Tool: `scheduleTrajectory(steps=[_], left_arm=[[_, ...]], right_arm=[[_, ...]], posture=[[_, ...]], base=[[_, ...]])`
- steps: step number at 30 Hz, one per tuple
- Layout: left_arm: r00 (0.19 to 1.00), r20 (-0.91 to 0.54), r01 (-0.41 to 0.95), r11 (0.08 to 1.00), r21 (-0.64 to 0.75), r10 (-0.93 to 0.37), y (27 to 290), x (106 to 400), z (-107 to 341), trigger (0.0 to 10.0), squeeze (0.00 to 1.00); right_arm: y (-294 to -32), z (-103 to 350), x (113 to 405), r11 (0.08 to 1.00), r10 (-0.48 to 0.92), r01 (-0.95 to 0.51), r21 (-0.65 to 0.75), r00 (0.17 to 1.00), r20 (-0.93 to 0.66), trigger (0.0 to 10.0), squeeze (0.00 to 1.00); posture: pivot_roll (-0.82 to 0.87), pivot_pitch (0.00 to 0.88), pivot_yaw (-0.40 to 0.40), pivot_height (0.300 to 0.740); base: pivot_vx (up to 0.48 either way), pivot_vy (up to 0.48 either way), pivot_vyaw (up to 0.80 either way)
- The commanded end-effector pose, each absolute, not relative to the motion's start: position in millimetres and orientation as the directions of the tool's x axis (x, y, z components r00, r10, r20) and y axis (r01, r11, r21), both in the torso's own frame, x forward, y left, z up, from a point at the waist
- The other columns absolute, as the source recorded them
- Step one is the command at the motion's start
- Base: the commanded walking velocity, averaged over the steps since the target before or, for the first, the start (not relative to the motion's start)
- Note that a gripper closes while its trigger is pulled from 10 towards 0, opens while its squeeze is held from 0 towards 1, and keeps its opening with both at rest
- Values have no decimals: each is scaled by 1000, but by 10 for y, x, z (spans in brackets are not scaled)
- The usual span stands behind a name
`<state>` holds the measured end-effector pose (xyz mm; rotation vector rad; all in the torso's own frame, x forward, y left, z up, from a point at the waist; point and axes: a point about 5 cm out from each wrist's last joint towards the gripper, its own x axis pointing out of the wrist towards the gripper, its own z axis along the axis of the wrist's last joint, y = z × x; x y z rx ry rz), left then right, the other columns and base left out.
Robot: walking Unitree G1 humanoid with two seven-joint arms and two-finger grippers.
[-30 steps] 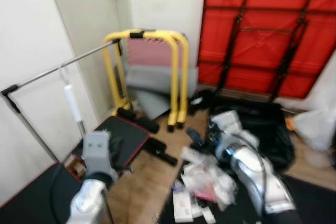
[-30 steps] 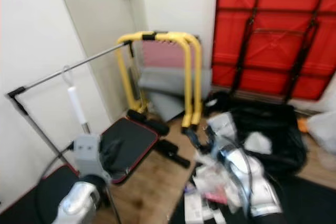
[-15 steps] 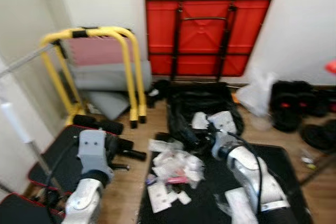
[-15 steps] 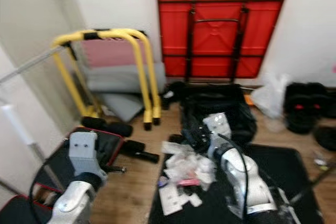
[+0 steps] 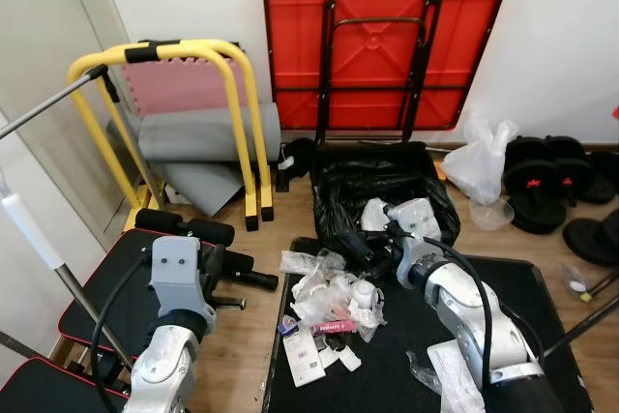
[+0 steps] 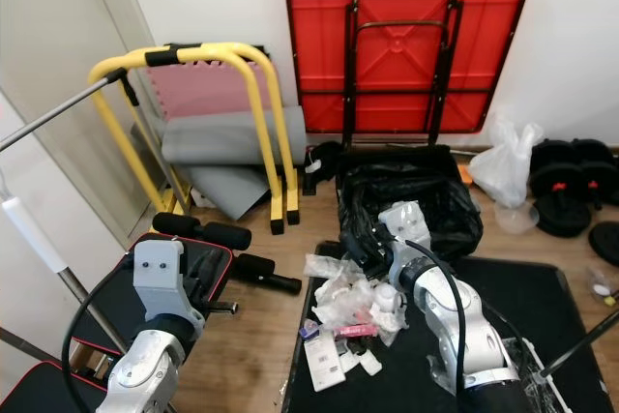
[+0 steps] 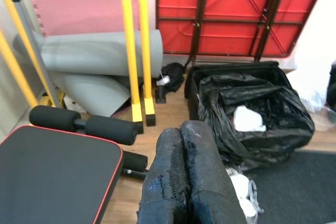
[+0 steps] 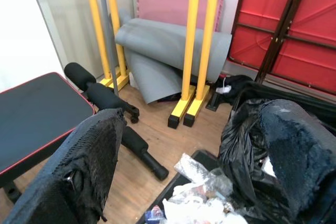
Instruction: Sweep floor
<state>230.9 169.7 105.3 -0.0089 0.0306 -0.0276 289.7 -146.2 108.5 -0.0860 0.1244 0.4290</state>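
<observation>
Litter (image 5: 329, 302) (loose wrappers) beside black bag (image 5: 387, 191).

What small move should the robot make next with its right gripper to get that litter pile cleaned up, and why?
Probably lower the right gripper onto the near edge of the litter pile. Its fingers stand open, holding nothing, just above the wrappers, and the black bin bag gapes right behind the pile. The left gripper is shut and idle over the weight bench.
</observation>
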Motion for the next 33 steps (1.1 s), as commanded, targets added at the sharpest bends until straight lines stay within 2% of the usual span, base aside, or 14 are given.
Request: scheduleTrajectory(steps=[1,32,33], left_arm=[[998,-30,55,998,-23,-56,1666,2297,1048,10000,0],[998,-30,58,998,-25,-58,1657,2296,1049,10000,0],[998,-31,58,998,-24,-59,1659,2296,1050,10000,0]], right_arm=[[-1474,1094,2897,904,409,-421,-77,903,-134,10000,0],[-1473,1088,2904,900,413,-426,-92,901,-136,10000,0],[-1439,1087,2881,879,448,-465,-108,882,-146,10000,0]], posture=[[-27,0,0,740],[-27,0,-3,740],[-25,0,-4,740]], base=[[0,-428,0],[0,-363,0],[0,-307,781]])
